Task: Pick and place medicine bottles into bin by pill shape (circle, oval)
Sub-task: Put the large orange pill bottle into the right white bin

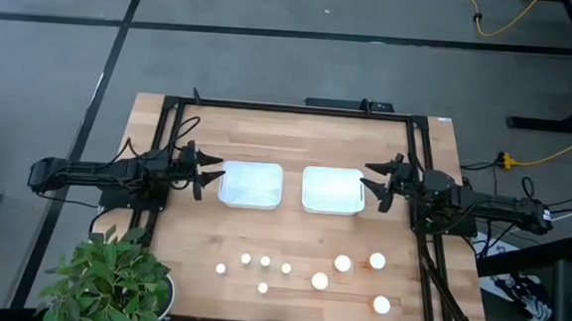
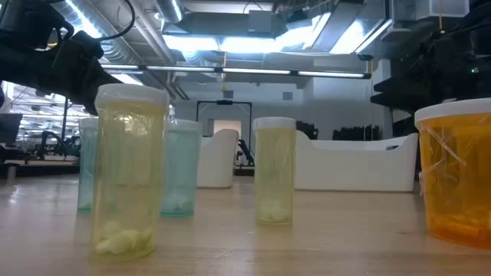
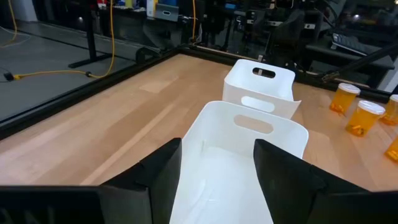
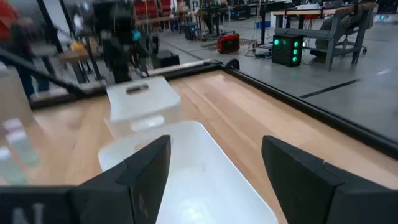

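Claws [image 1: 202,174] well apart from bottles [image 1: 319,280]

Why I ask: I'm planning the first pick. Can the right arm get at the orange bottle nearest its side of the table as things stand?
Probably yes. The right claw hangs open and empty by the right bin, and the orange bottle stands apart from its neighbours on bare table, nothing between.

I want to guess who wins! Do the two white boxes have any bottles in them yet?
Not yet. Both white bins, left and right, look empty inside; all nine bottles stand on the table.
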